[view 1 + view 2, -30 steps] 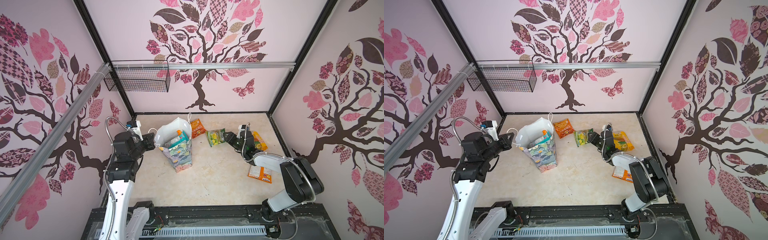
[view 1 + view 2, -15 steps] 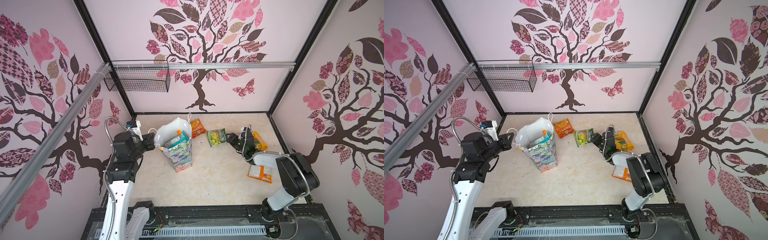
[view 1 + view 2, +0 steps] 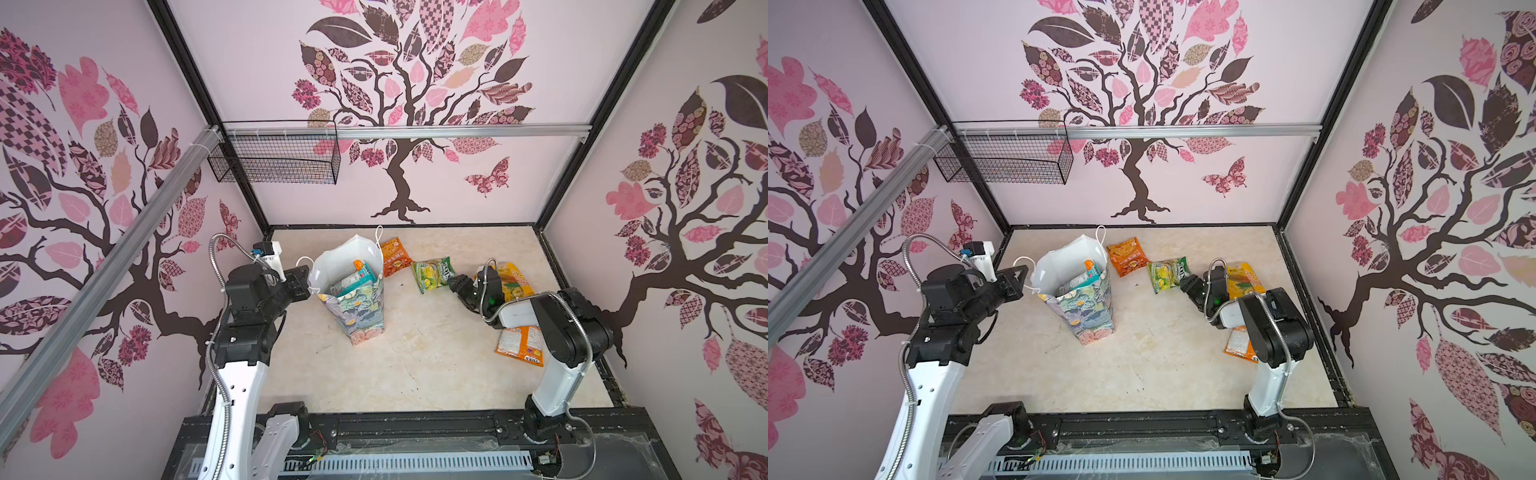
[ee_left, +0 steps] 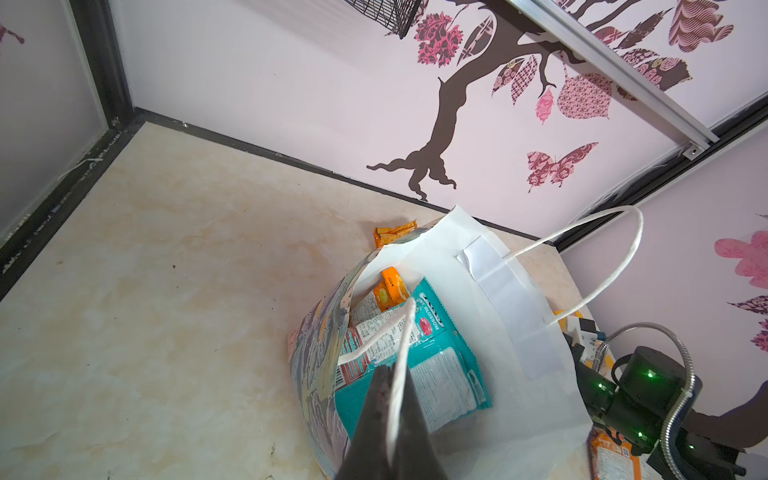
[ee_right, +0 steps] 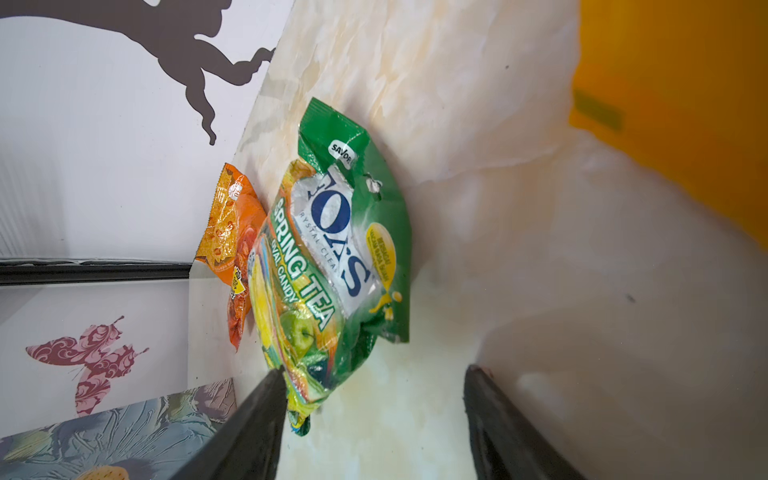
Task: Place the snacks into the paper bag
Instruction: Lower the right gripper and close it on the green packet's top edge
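Clamped shut with the left gripper (image 4: 395,390) on a cord handle (image 4: 405,328) of the upright paper bag (image 3: 361,316), left of centre; could topple under a tug. Spread wide with the right gripper (image 5: 374,372) beside the green packet (image 5: 332,232); might skid away at closing. Shown only from the right wrist: one finger (image 5: 262,407) at its corner.

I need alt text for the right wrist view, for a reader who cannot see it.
The open right end effector faces a green candy packet lying on the beige table. An orange packet lies beyond it.
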Robot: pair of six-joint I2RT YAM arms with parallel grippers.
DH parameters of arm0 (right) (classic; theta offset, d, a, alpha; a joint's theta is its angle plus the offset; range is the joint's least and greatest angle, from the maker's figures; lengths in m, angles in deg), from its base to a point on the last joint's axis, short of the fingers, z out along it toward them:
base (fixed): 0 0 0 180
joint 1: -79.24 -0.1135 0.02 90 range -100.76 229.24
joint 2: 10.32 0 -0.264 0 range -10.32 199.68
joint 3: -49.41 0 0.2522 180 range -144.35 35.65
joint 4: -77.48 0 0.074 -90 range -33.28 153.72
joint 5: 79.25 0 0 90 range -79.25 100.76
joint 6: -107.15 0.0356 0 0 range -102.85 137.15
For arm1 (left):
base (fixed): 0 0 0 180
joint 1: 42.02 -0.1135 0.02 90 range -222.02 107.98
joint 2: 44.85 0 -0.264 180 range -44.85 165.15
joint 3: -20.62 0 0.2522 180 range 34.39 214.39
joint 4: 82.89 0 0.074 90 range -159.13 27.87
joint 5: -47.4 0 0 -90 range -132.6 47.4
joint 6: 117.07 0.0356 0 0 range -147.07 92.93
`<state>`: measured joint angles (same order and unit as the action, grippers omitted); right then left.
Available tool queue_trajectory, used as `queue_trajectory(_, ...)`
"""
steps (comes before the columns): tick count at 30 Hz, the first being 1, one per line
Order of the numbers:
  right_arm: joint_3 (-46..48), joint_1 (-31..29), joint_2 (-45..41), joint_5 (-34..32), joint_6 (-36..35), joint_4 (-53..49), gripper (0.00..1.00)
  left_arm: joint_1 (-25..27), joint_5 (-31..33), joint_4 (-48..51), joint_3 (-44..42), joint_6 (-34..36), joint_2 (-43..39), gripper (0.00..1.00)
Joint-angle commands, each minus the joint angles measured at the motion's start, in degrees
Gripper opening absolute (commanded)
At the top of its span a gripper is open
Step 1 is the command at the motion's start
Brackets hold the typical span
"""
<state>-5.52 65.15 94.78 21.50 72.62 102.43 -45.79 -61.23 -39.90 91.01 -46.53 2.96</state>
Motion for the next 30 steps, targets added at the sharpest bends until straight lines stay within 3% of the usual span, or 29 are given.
queue_trajectory(1,-2.83,0.40,2.34,0.51,0.92,1.00,0.70,-0.24,-0.08,-0.05,-0.01,0.65,-0.47,0.00)
queue_trajectory(19,-7.61,0.74,9.26,1.79,1.86,1.53,0.69,0.50,0.30,3.44,2.21,1.70,1.77,0.00)
queue_trajectory(23,-7.70,0.95,9.47,1.47,1.85,1.52,0.66,1.55,1.34,4.32,2.61,2.39,1.58,0.00)
queue_trajectory(30,-7.27,1.59,10.24,2.33,1.82,2.45,0.50,3.77,4.15,5.73,2.67,3.64,0.77,0.00)
